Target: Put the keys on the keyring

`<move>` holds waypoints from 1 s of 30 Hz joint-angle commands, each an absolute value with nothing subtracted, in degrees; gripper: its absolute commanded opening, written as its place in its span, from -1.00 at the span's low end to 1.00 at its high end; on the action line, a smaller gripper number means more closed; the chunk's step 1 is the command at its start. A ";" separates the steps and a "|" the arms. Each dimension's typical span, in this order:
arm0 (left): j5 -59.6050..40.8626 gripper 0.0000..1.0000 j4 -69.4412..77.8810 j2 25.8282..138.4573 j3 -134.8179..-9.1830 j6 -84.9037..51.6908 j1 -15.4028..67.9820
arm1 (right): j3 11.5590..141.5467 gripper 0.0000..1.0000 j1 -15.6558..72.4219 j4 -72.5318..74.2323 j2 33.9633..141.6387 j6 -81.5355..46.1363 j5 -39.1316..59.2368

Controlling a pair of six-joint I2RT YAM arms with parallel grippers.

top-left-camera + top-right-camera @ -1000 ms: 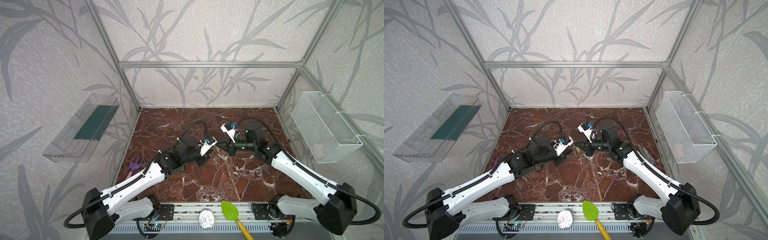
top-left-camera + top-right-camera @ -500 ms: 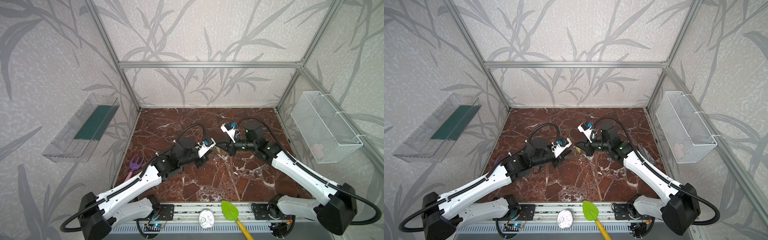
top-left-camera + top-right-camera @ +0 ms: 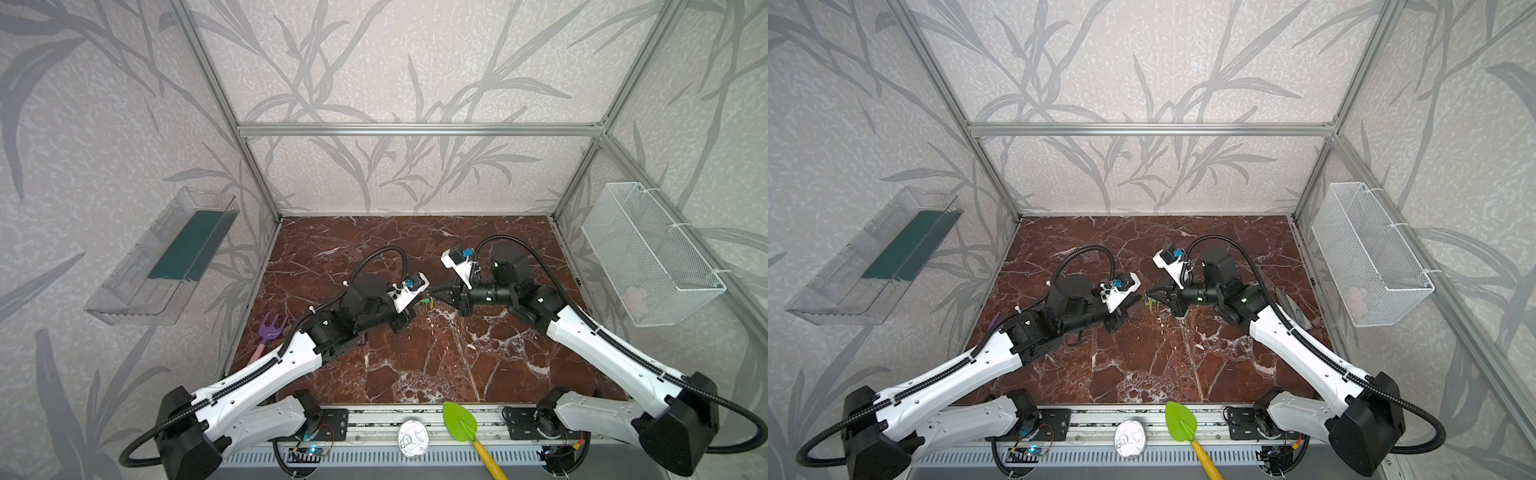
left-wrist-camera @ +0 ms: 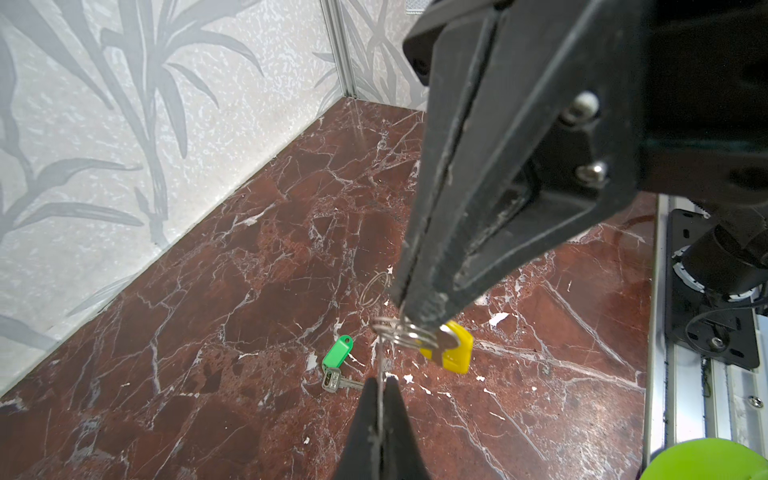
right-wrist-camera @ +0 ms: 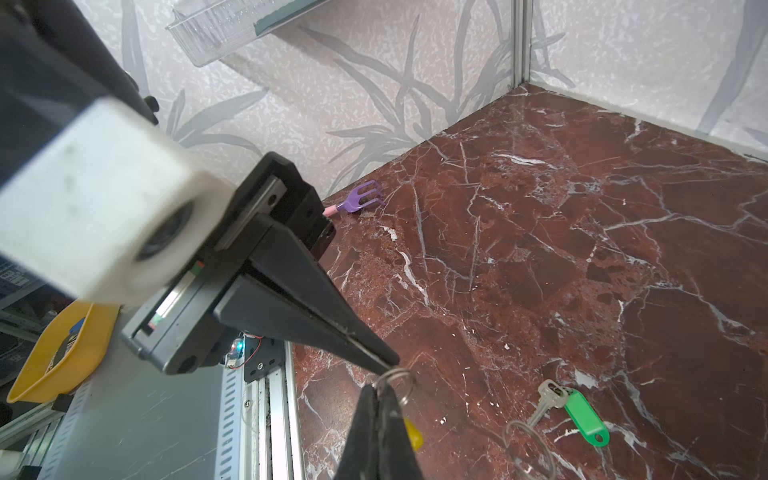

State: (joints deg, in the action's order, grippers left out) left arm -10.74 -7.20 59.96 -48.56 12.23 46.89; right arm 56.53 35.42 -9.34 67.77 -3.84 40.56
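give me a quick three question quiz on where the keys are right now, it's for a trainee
1. True or false: the green-tag key lies on the table, in neither gripper.
2. What hangs from the ring pinched between the two gripper tips? A) purple toy fork B) yellow-tag key C) green scoop
3. Are the left gripper and right gripper open or shut?
Key: 1 true. 2 B. 3 both shut.
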 commanded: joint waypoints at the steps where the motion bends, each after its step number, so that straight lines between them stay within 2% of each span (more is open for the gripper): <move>1: -9.89 -1.00 -3.14 58.41 -48.25 13.80 46.67 | 57.29 -1.00 36.36 -10.59 66.45 -2.39 41.51; 18: -13.63 -1.00 -4.05 55.94 -47.73 14.41 46.58 | 58.57 -1.00 36.74 -11.62 66.70 -1.97 36.23; 30: -16.08 -1.00 -3.43 56.69 -47.81 14.58 46.58 | 59.66 -1.00 36.74 -10.46 69.35 -1.90 40.54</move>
State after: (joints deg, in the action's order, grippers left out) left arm -12.86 -6.81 57.49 -47.48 13.37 46.41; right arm 58.11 36.80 -10.57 68.16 -2.24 39.46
